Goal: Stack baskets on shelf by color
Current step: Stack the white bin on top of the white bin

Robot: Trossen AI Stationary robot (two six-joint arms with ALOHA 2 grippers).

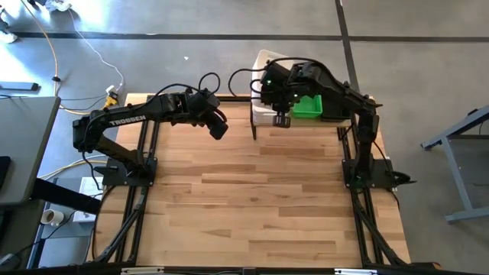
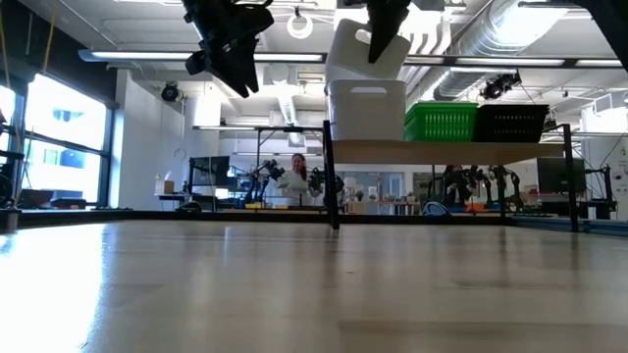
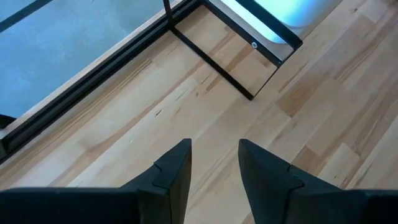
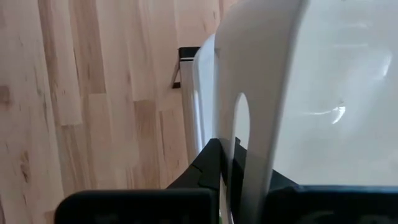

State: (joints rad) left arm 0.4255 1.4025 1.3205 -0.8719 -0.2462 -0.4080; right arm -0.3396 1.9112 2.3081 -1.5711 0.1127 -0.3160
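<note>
The shelf stands at the table's far side. On it are a white basket, a green basket stack and a black basket stack. My right gripper is shut on another white basket, tilted just above the white one on the shelf. My left gripper is open and empty, high over the table left of the shelf. My right gripper pinches the held white basket's end wall beside its handle hole. One finger is outside the wall and the other inside. The fingers come from above. The basket hangs tilted, its lower end at the rim of the white basket below.
The shelf's black legs stand on the wooden tabletop, which stretches toward the near edge. A person and other equipment show in the room beyond the table.
</note>
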